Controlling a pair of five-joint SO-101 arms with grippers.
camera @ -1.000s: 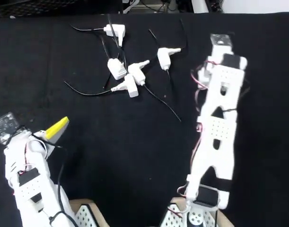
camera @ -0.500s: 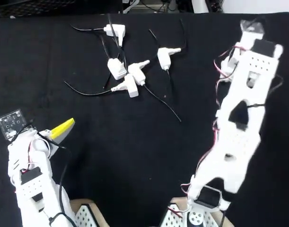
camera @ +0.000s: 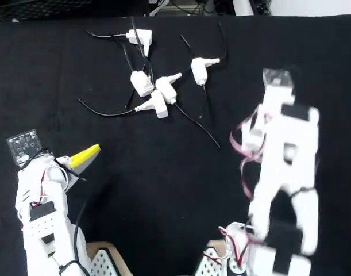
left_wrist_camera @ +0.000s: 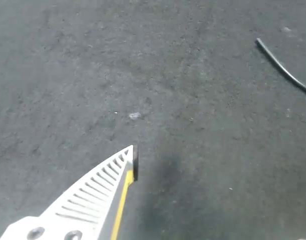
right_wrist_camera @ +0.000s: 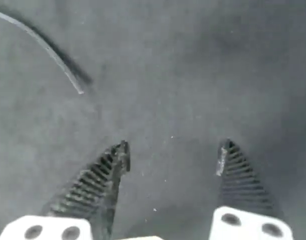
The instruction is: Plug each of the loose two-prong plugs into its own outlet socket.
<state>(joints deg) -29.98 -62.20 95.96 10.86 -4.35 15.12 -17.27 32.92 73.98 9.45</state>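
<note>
- Plugs and sockets (camera: 166,87) lie as small white pieces on the far side of the black cloth (camera: 164,190), left of centre. Three are bunched, touching or nearly so, one lies nearer the far edge and one sits just to the right. From above I cannot tell which piece is a plug and which a socket.
- My left gripper (left_wrist_camera: 132,152) is at the near left, well apart from the pieces. It is wide open and holds nothing.
- My right gripper (right_wrist_camera: 173,152) hangs over bare cloth on the right with its fingers spread wide and nothing between them. A cord end (right_wrist_camera: 80,91) lies just beyond its tips.
- Tangling is my first worry. The black cords (camera: 106,112) cross one another through the bunch, so lifting one piece could drag its neighbours along or flip them over.
- The pieces are crowded, so a wide-open gripper coming down on the bunch could catch two at once, or nudge one away before I close.
- The long cord (camera: 195,123) runs out toward my right arm. It is dark on dark cloth and easy to miss, so a low sweep could snag it and tow its piece.
- Mating needs both grippers. If I hold a piece crooked, the two prongs will likely jam against the socket face and push it away.
- My left gripper is already open for reaching in.
</note>
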